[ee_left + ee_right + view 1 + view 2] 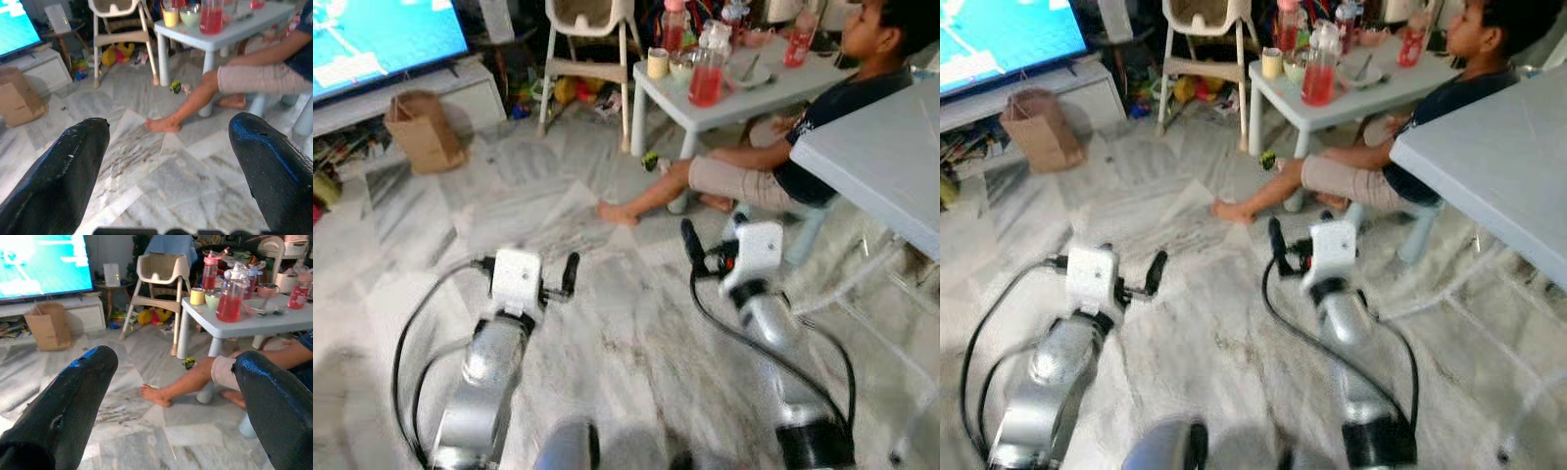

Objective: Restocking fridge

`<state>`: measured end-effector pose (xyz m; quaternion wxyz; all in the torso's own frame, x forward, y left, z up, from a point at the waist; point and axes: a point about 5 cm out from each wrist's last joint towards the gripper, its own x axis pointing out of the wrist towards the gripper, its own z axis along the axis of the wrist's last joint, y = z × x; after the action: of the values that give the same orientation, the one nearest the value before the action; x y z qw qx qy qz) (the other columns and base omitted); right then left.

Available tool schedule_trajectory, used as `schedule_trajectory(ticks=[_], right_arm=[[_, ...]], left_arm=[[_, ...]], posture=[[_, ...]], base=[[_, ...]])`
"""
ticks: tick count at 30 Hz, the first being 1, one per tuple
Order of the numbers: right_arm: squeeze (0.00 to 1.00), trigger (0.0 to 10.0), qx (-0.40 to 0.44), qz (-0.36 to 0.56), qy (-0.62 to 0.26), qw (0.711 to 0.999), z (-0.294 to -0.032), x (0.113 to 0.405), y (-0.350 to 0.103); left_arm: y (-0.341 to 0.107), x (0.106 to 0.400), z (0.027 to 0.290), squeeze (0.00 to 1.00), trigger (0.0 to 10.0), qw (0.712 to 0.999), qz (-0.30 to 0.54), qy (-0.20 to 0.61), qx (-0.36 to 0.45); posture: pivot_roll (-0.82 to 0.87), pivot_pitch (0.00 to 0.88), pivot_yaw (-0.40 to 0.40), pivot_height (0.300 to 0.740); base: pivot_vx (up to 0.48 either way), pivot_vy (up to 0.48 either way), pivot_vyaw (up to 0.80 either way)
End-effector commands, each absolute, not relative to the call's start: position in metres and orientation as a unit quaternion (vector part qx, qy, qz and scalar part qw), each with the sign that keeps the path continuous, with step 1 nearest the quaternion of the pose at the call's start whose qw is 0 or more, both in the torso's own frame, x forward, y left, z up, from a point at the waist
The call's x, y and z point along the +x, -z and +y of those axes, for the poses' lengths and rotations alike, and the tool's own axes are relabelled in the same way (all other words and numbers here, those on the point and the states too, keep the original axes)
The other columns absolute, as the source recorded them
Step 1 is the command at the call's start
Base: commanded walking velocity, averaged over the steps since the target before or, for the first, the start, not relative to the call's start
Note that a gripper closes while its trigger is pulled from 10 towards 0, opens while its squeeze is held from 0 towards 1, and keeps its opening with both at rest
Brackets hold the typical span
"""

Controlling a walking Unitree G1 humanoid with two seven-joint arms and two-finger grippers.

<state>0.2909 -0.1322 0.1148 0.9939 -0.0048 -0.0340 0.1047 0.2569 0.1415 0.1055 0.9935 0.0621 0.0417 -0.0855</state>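
No fridge is in sight. A pitcher of red drink (pixel 707 73) and red bottles (pixel 674 24) stand on a small white table (pixel 773 90) across the room. Both arms are held out low over the marble floor. My left gripper (pixel 168 147) is open with nothing between its black fingers (pixel 570 271). My right gripper (pixel 176 382) is open too and holds nothing, its finger (pixel 688 242) pointing toward the white table. Both grippers are well short of the table.
A person (pixel 773 162) sits by the white table, one bare foot (pixel 612 211) stretched onto the floor ahead. A grey table (pixel 881 157) juts in at the right. A high chair (pixel 590 44), a TV (pixel 382 34) and a paper bag (pixel 421 132) stand further back.
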Motion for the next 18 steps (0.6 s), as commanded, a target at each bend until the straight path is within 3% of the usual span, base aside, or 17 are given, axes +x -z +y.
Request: schedule_trajectory(ticks=[1, 4, 5, 6, 12, 18], right_arm=[[0.0, 10.0, -0.006, -0.037, -0.103, 0.994, -0.1354, 0.2893, -0.1161], [0.0, 10.0, -0.005, -0.036, -0.102, 0.994, -0.1353, 0.2898, -0.1159], [0.0, 10.0, -0.005, -0.036, -0.101, 0.994, -0.1353, 0.29, -0.1158], [0.0, 10.0, -0.005, -0.036, -0.101, 0.994, -0.1352, 0.2902, -0.1158], [0.0, 10.0, -0.01, -0.037, -0.106, 0.994, -0.1344, 0.2903, -0.1159], [0.0, 10.0, -0.011, -0.038, -0.11, 0.993, -0.1324, 0.2896, -0.116]], left_arm=[[-0.1031, 0.2545, 0.1413, 0.0, 10.0, 0.993, 0.048, 0.08, 0.066], [-0.1026, 0.2542, 0.1411, 0.0, 10.0, 0.994, 0.05, 0.083, 0.052], [-0.1025, 0.2541, 0.141, 0.46, 10.0, 0.994, 0.052, 0.084, 0.049], [-0.103, 0.2542, 0.1418, 1.0, 10.0, 0.994, 0.05, 0.078, 0.053], [-0.1038, 0.2553, 0.1436, 1.0, 10.0, 0.995, 0.046, 0.069, 0.062], [-0.1031, 0.2556, 0.1417, 0.96, 10.0, 0.994, 0.047, 0.079, 0.067]], posture=[[0.08, 0.089, 0.023, 0.74], [0.08, 0.089, 0.022, 0.74], [0.08, 0.089, 0.022, 0.74], [0.08, 0.089, 0.022, 0.74], [0.08, 0.088, 0.023, 0.74], [0.08, 0.087, 0.024, 0.74]], base=[[-0.307, 0.0, 0.0], [-0.305, 0.0, 0.0], [-0.262, 0.0, 0.0], [-0.259, 0.0, 0.0], [-0.25, 0.0, 0.0], [-0.253, 0.0, 0.78]])
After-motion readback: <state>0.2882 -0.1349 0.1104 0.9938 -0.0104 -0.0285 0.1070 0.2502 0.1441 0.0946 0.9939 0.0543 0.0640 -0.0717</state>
